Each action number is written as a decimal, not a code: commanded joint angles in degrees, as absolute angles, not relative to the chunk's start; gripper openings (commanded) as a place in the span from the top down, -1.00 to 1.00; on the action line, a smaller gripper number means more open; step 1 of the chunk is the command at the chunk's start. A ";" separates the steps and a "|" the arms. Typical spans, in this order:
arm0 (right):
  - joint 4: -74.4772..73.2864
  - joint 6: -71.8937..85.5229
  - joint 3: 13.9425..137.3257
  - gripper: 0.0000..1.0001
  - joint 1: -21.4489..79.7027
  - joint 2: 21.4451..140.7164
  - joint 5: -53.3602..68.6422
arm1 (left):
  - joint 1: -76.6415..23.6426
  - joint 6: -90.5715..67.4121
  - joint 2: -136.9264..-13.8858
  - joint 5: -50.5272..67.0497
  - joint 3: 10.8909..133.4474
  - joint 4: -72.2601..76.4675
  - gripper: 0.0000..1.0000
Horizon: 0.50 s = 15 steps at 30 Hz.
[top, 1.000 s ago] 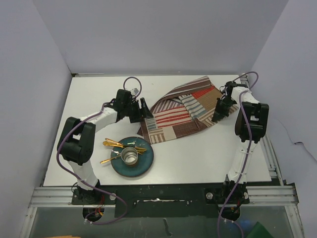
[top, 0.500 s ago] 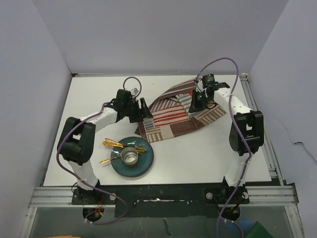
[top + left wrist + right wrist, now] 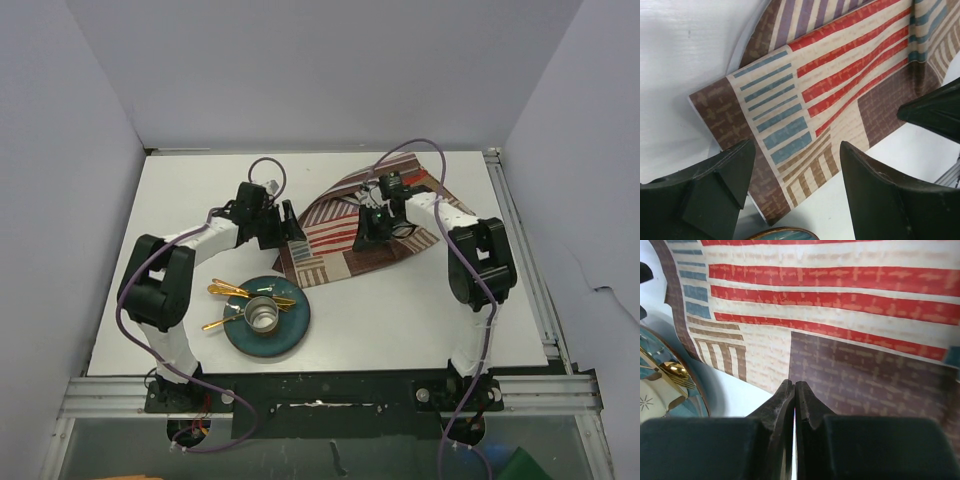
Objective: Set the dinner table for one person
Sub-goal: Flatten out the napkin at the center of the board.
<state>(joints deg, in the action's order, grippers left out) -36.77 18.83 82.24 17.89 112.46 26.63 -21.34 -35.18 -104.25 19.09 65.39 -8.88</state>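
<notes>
**Spotter:** Where is the bench in your feed?

**Operator:** The white bench [image 3: 190, 190] fills my overhead view. Both arms reach out across it from the near edge.

**Spotter:** And your left hand?

**Operator:** My left hand [image 3: 292, 226] is spread wide with nothing between the fingers. It sits at the left corner of the striped placemat [image 3: 335, 240], and the wrist view shows that corner between the two fingers.

**Spotter:** The right one?

**Operator:** My right hand [image 3: 794, 387] is closed tight, with its tips over the mat's brown panel. I can't tell whether any cloth is pinched. From above, the mat looks rumpled, with its far side folded over.

**Spotter:** Anything else on there?

**Operator:** A teal plate [image 3: 292, 328] sits just beside the mat's near-left corner. It carries a metal cup [image 3: 264, 316] and gold cutlery [image 3: 235, 291].
</notes>
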 commanded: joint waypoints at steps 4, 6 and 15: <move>-35.92 18.42 82.32 1.00 19.11 115.60 26.05 | -21.53 -32.83 -105.25 15.89 65.39 -10.01 -0.37; -37.98 17.45 85.03 1.00 19.00 118.68 24.25 | -21.53 -32.70 -105.69 15.46 65.57 -10.17 -0.37; -52.55 13.87 118.12 1.00 15.69 146.99 25.31 | -21.42 -31.87 -106.68 14.83 66.55 -11.25 -0.37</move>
<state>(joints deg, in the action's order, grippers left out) -51.40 17.58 104.92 17.69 133.47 29.80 -21.34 -33.21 -106.65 15.16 65.21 -11.44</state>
